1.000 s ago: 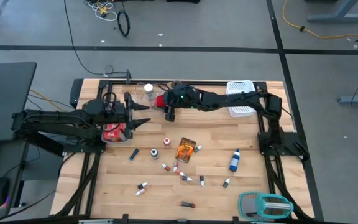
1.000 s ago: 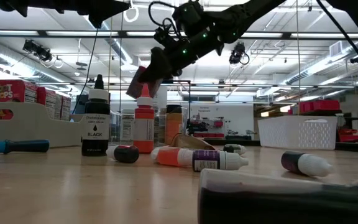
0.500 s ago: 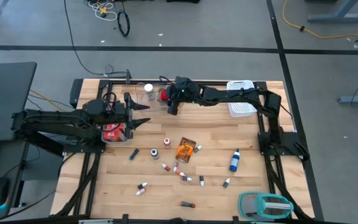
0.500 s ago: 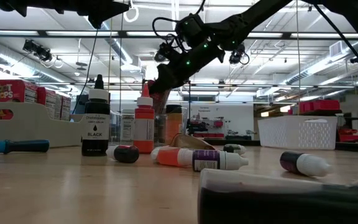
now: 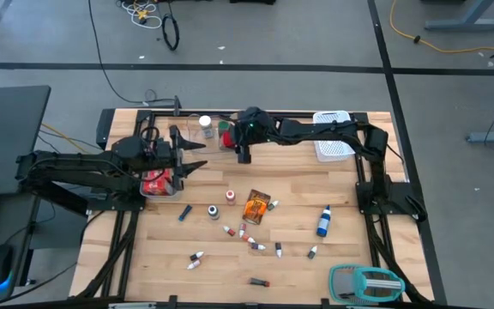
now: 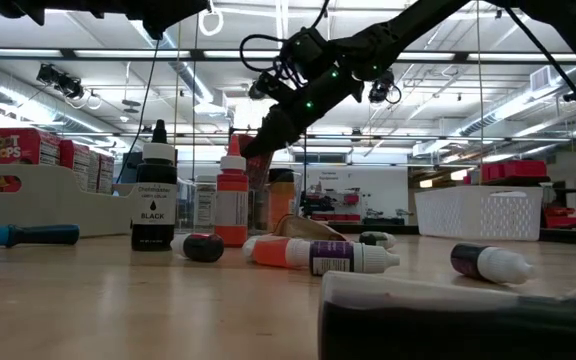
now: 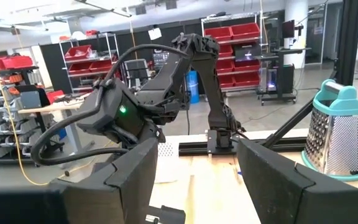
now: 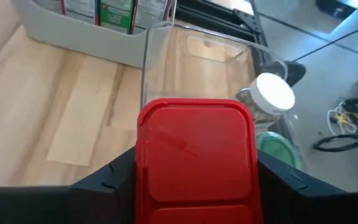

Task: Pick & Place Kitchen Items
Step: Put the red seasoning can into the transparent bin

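A wooden slatted table (image 5: 290, 249) is seen from above, framed in black rails. At the left, the left gripper (image 5: 197, 157) is held above a grey bin (image 5: 163, 190) of red boxes; its two dark fingers (image 7: 272, 180) are spread wide with nothing between them. That arm's wrist view shows a teal-and-grey grater (image 7: 332, 134) standing upright and a room of red shelving behind.

Near the table's far edge, left of centre, a red box (image 8: 196, 155) is clamped between the right gripper (image 5: 240, 148) jaws. The box is a smooth, glossy red plastic slab with rounded corners and a raised rim, a detail given only by the right wrist view. Just beyond it, a clear-walled tray (image 8: 160, 37) is seen, holding a white-lidded jar (image 8: 272, 93) and a green-lidded jar (image 8: 277, 149). From above, the box is almost hidden under the arm.

In the low view, the right gripper is seen raised above the tabletop, over an upright orange bottle (image 6: 231, 200); a black bottle (image 6: 154, 195) stands to its left.

Across the middle of the table, small vials (image 5: 256, 245) are scattered, lying on their sides, with an orange packet (image 5: 256, 206) among them. Further right, a blue bottle (image 5: 323, 221) lies flat. A white mesh basket (image 5: 334, 136) sits at the far right edge.
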Controlling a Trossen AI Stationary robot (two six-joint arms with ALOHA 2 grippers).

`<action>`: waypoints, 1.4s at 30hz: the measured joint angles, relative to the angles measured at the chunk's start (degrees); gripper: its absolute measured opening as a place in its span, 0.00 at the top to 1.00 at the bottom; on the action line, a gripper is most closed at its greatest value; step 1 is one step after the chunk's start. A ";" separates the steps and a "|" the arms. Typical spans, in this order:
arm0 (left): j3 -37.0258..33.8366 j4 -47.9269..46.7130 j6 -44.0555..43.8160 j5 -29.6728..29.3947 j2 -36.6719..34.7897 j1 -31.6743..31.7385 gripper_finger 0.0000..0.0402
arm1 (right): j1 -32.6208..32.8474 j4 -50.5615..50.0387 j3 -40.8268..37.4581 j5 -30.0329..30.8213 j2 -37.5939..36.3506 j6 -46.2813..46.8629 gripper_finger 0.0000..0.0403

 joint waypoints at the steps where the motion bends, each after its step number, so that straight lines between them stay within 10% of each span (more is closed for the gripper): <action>1: 0.00 0.01 0.33 -0.01 0.00 0.00 0.42 | 0.02 -1.33 0.91 0.69 0.00 -0.05 0.46; 10: -0.04 2.85 3.34 -0.06 0.02 0.00 0.42 | 0.01 -14.32 11.67 0.42 -0.08 2.46 0.45; 42: -0.04 0.39 1.72 0.03 0.02 0.00 0.42 | -0.84 -19.69 11.64 4.66 8.66 -0.13 0.40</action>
